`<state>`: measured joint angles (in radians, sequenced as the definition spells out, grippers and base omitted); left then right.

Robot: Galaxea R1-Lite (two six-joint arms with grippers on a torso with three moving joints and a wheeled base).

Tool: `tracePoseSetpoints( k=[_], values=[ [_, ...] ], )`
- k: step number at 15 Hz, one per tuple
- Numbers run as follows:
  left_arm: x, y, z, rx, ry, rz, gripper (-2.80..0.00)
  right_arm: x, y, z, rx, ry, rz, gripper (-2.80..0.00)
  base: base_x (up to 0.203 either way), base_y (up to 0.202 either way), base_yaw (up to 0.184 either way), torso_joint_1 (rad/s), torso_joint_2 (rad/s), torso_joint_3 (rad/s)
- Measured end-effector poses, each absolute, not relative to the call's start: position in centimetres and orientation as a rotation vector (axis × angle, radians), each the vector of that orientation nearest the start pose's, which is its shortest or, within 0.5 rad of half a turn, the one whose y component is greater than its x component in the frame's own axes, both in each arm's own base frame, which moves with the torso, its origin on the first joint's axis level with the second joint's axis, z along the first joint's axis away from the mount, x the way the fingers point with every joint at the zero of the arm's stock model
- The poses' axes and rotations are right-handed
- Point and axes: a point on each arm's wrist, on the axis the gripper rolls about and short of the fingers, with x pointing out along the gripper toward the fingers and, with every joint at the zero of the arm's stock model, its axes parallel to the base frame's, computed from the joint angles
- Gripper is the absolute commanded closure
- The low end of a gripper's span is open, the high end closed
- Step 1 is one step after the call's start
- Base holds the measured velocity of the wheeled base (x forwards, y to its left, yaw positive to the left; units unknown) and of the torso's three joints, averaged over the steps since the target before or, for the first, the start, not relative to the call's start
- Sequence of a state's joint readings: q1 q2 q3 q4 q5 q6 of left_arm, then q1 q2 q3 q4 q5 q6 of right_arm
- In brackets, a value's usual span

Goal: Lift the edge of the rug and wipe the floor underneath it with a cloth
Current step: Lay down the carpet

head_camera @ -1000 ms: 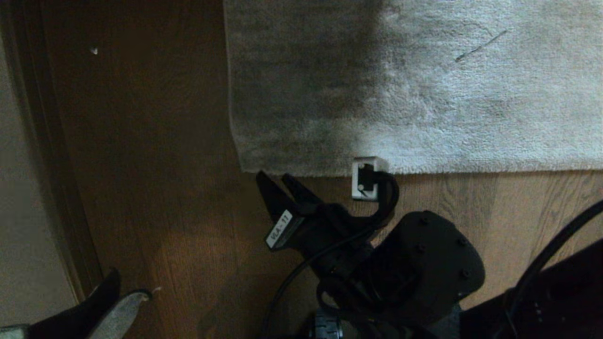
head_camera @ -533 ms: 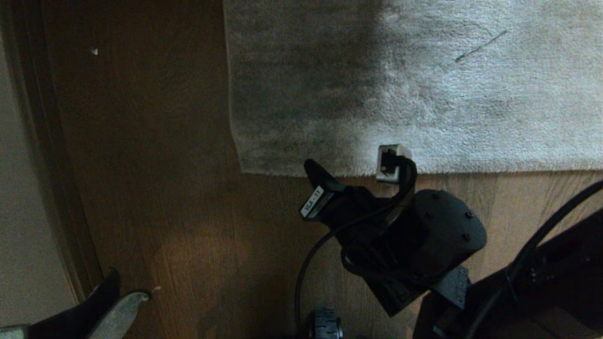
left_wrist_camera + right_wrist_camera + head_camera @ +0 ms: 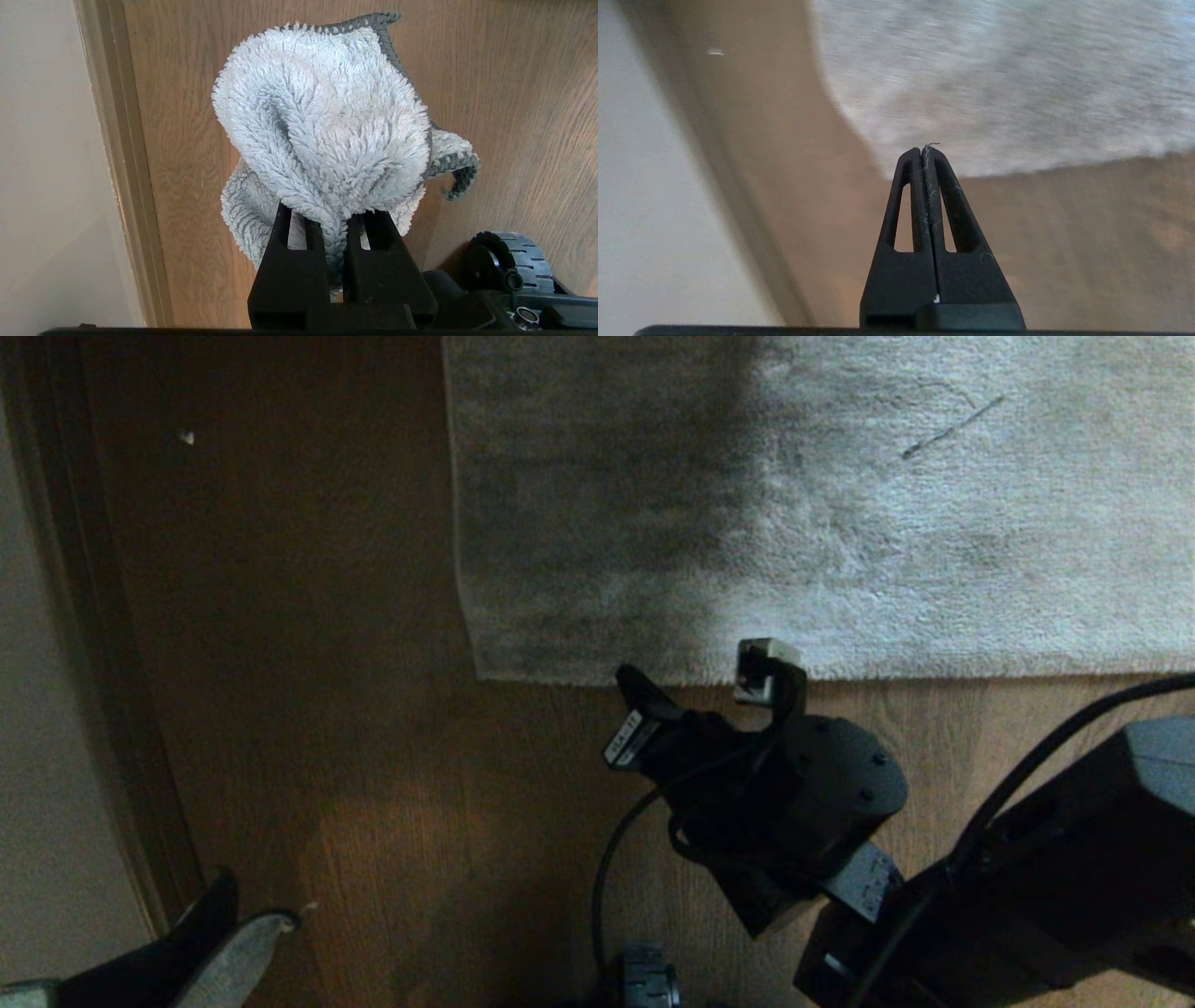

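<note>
The light grey rug lies flat on the brown wood floor (image 3: 373, 756). Its near rug edge (image 3: 560, 667) runs straight to a square corner (image 3: 481, 674). My right gripper (image 3: 627, 674) is shut just in front of that border, a little right of the corner. Only a few stray fibres sit between its fingertips (image 3: 927, 149), and the rug edge (image 3: 1017, 163) lies just beyond them. My left gripper (image 3: 334, 217) is parked low at the near left, shut on the fluffy pale cloth (image 3: 322, 126), which hangs bunched above the floor.
A wall and dark baseboard (image 3: 93, 663) run along the left side. A small white speck (image 3: 187, 437) lies on the floor at the far left. A dark thread (image 3: 952, 427) lies on the rug. The base's wheel (image 3: 518, 261) is beside the cloth.
The right gripper went from open to shut and moved to the right along the rug's near border. The rug stays flat. The left arm and cloth have not moved.
</note>
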<state>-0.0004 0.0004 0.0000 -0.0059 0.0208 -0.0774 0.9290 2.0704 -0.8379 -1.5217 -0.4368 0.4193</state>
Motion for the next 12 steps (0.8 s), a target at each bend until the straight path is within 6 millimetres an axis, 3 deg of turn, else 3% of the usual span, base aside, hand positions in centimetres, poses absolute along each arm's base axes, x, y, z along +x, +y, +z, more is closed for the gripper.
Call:
tracePoseSetpoints(
  k=[7,12],
  values=[
    [-2.3,0.0,7.6,-0.077,-0.007,0.021,0.00,28.2,26.6,13.3,0.568,-0.145,0.366,0.00,0.000,0.000,0.000,0.000,0.00,0.000],
    [-2.3,0.0,7.6,-0.077,-0.006,0.020,0.00,30.5,25.7,12.1,0.562,-0.149,0.310,0.00,0.000,0.000,0.000,0.000,0.00,0.000]
  ],
)
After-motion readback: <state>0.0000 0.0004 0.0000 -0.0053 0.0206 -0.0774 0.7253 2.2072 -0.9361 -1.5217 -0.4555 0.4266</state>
